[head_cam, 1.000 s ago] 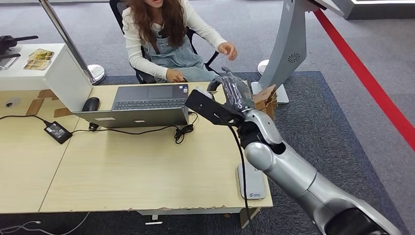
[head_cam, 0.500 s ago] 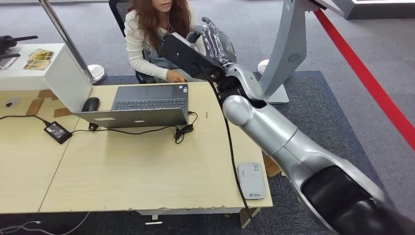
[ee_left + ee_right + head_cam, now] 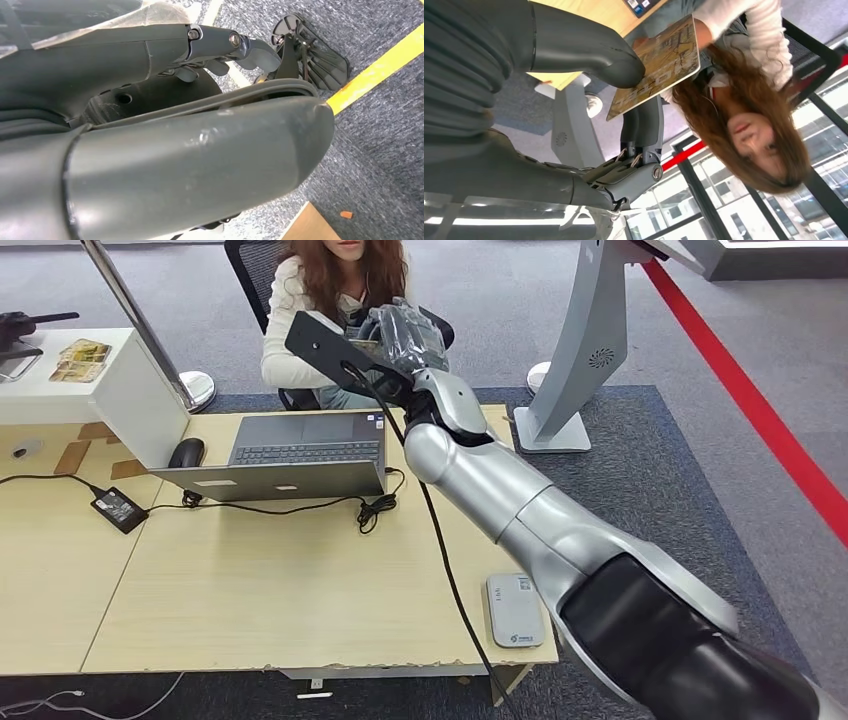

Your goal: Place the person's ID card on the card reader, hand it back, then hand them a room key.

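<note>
A light wooden table (image 3: 250,590) on grey carpet carries an open laptop (image 3: 290,455), a black mouse (image 3: 186,452), a power adapter (image 3: 118,510) and, near the front right corner, the white card reader (image 3: 514,610). A person (image 3: 320,300) is seated in an office chair at the far side, and a red floor line (image 3: 760,415) is seen to the right.

The right hand (image 3: 405,340) is raised over the far table edge, just in front of the person. A yellow printed card (image 3: 656,65), taken to be the ID card or the room key, is pinched between the thumb (image 3: 589,55) and the dark fingers (image 3: 641,127), held out toward the person's hand (image 3: 640,42), which is seen at the card's edge. The left hand (image 3: 225,47) hangs by the floor, spread open.

A hand-over step is judged to be in progress. Next, the card should be held steady until it is gripped by the person, and only then released.
</note>
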You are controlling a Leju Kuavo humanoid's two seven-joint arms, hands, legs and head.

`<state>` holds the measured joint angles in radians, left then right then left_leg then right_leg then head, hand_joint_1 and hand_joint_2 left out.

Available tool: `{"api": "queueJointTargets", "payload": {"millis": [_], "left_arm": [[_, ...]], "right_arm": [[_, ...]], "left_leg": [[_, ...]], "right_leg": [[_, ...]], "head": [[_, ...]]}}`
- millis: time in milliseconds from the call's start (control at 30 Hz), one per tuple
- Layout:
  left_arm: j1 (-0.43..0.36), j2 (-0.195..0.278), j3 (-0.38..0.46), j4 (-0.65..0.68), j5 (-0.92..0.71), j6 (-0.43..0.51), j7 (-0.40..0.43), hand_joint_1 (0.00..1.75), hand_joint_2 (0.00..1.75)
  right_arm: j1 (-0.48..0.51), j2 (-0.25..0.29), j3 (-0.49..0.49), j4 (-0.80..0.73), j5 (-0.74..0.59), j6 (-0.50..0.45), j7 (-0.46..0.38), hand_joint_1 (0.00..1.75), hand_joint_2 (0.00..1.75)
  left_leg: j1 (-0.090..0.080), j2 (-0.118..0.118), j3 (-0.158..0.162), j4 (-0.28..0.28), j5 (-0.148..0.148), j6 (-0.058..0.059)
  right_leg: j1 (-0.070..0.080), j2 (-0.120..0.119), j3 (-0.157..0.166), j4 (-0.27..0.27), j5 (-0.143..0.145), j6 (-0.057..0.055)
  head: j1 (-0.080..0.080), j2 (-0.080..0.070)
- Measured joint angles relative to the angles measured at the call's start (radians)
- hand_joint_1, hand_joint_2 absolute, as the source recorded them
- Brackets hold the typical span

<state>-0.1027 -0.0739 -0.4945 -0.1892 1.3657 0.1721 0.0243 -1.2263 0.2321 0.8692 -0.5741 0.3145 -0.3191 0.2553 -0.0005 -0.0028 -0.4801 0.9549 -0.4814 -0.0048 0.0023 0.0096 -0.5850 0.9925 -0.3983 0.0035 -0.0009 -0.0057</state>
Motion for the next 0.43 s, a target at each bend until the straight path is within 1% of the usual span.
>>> {"api": "queueJointTargets", "payload": {"millis": [133,433], "left_arm": [[0.0,-0.002,0.0,0.0,0.0,0.005,0.0,0.0,0.0],[0.0,-0.004,-0.001,0.0,0.0,0.008,-0.002,0.0,0.0]], "right_arm": [[0.001,0.011,0.007,0.051,0.002,-0.001,0.017,1.75,1.75],[0.003,0.014,0.015,0.116,0.003,-0.007,0.038,1.75,1.75]], "left_leg": [[0.0,0.0,0.0,0.0,0.0,0.0],[0.0,0.0,0.0,0.0,0.0,0.0]], "right_leg": [[0.0,0.0,0.0,0.0,0.0,0.0],[0.0,0.0,0.0,0.0,0.0,0.0]], "head": [[0.0,0.0],[0.0,0.0]]}}
